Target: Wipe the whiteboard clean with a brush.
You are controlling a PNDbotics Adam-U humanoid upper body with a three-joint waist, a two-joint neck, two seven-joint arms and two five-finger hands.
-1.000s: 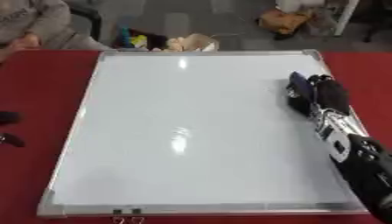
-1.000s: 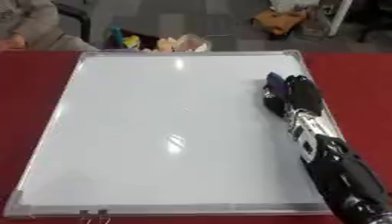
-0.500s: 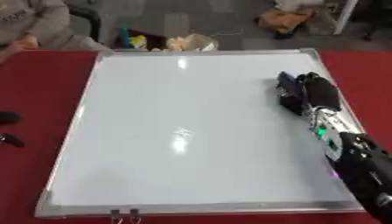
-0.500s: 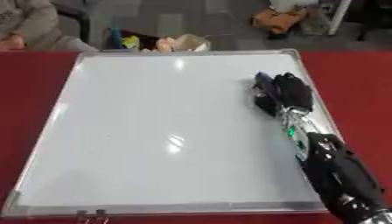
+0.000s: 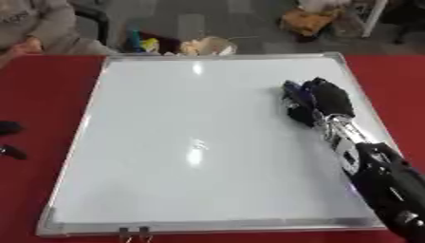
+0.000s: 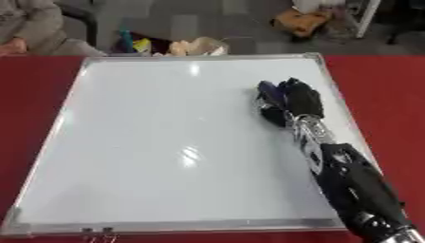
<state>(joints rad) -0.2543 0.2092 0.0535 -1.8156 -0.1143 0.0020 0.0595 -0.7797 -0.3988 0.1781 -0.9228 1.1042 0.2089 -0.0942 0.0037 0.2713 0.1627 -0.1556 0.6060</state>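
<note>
White, silver-framed whiteboard (image 5: pixel 166 142) lies flat on red table; dark-blue brush (image 5: pixel 292 91) rests on its right part.

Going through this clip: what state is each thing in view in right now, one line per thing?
White metal-framed whiteboard: lying flat on the red table, surface looks free of marks.
Dark blue brush: on the board's right part, under the right hand.
Right hand: fingers curled round the brush, resting on the board.
Red table: carrying the board.
Left hand: only its fingertips in view, over the table at the left edge.
</note>
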